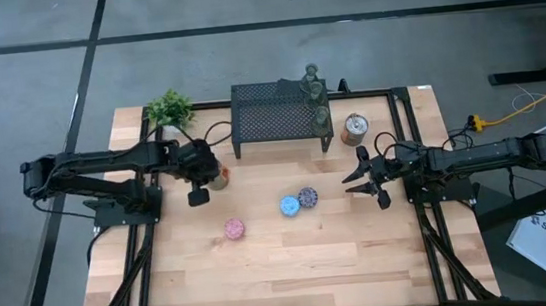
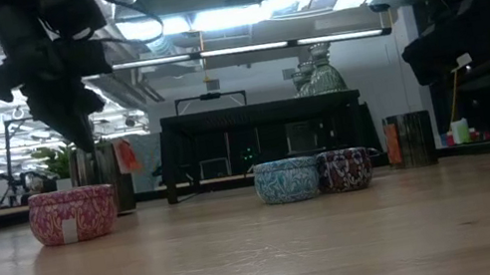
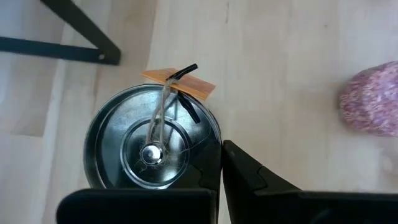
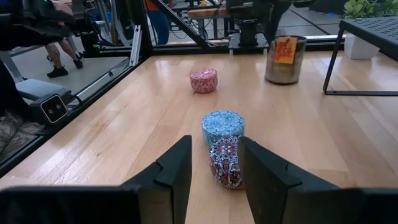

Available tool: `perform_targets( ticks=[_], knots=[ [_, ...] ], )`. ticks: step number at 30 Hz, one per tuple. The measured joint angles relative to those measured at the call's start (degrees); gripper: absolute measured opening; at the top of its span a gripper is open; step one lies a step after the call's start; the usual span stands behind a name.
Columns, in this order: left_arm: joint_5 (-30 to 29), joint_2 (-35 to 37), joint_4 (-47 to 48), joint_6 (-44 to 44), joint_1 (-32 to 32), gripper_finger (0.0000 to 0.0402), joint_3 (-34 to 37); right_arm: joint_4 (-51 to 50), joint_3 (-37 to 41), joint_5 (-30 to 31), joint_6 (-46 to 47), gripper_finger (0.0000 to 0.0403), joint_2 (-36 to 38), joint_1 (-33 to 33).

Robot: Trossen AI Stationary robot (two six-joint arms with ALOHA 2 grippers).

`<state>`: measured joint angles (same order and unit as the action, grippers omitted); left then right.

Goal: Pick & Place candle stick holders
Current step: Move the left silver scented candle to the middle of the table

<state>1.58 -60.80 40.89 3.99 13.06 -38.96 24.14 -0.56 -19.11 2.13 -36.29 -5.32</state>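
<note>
The wooden bench carries a black mesh stand at its far edge, with greenish glass holders on the stand's right end. The left hand hovers directly above a silver-and-orange holder; its fingers are shut. The right hand, fingers partly open, points at the purple holder, which touches the blue holder. The pink holder sits apart, and a second silver-and-orange holder stands by the mesh stand.
</note>
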Motion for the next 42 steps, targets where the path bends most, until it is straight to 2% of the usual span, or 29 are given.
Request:
perform_targets(
  ticks=[7, 16, 30, 36, 42],
  knots=[
    [1.5, -1.4, -6.7, -1.7, -4.1, 0.0001, 0.0, 0.0, 0.0, 0.0, 0.0, 0.0132, 0.0, 0.0],
    [3.2, -9.7, -16.5, -1.2, -8.0, 0.0001, -0.7, 0.0, 0.0, 0.0, 0.0, 0.0132, 0.0, 0.0],
    [3.1, -24.4, -17.1, 8.4, -8.9, 0.0001, -14.9, -0.1, 0.0, 0.0, 0.0, 0.0132, 0.0, 0.0],
    [3.4, -31.1, -17.8, 9.4, -8.7, 0.0001, -19.7, -0.4, 0.0, 0.0, 0.0, 0.0132, 0.0, 0.0],
    [2.5, -34.4, -17.3, 9.8, -8.7, 0.0009, -23.9, -0.6, 0.0, 0.0, 0.0, 0.0132, 0.0, 0.0]
  ],
)
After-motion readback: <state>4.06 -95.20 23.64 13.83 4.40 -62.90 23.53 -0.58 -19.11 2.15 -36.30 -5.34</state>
